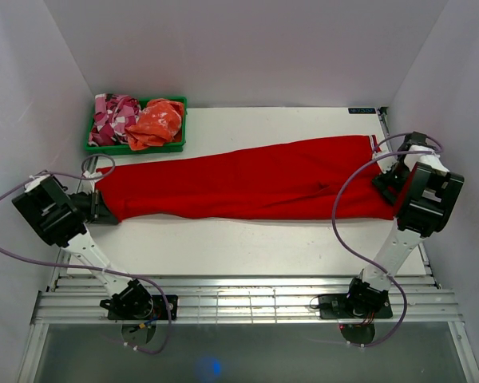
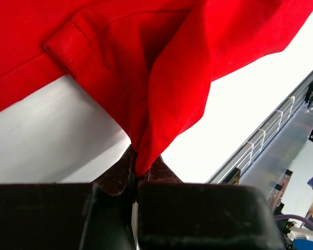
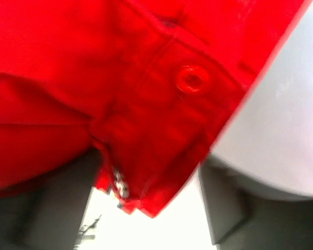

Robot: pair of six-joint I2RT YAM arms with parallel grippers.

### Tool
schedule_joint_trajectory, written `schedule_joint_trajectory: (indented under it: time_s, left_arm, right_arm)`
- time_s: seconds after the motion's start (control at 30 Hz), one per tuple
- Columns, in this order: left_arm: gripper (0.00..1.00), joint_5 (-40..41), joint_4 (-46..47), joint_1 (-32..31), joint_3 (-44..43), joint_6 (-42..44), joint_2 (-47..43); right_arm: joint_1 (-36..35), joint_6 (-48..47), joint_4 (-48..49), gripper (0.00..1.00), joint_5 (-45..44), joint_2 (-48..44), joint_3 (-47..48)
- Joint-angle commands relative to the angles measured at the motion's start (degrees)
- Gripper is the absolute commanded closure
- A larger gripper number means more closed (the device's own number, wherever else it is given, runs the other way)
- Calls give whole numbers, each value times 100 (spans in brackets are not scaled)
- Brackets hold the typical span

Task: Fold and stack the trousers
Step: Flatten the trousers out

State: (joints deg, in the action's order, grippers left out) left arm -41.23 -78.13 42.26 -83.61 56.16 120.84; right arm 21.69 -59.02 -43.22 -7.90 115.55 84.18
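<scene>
While beside trousers (image 1: 247, 187), green bin (image 1: 136, 148) with patterned cloth (image 1: 113, 117) and orange cloth (image 1: 157, 122)

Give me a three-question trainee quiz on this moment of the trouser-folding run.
1. True or false: the left hand is shut on the trousers.
2. Which end of the trousers lies at the right hand: A, a leg hem; B, the buttoned waistband?
3. Fill in: the colour of the bin is ___.
Key: 1 true; 2 B; 3 green.
</scene>
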Motion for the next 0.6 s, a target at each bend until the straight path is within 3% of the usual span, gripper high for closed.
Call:
schedule_joint_trajectory:
  time_s: [0.0,0.03,0.2,0.33,0.57]
  left_arm:
    - [100,-428,262,-51,-119,-245,-280]
    - [100,-438,306,-86,-190,-385,-271]
    - [100,-421,421,-121,-480,-931,-210]
    - [98,-368,675,-121,-253,-1168,-367]
    - [98,-342,913,-148,187,-1450,-517]
  right_arm:
    - [-130,-13,-63,4,52,100,-253]
    - [-130,-47,-64,2,-70,39,-279]
    - [-51,-539,-20,10,-589,-620,-542]
    - [-16,-891,-160,10,-397,-1436,-736]
    - [-34,-1199,762,10,-1160,-1896,-1553]
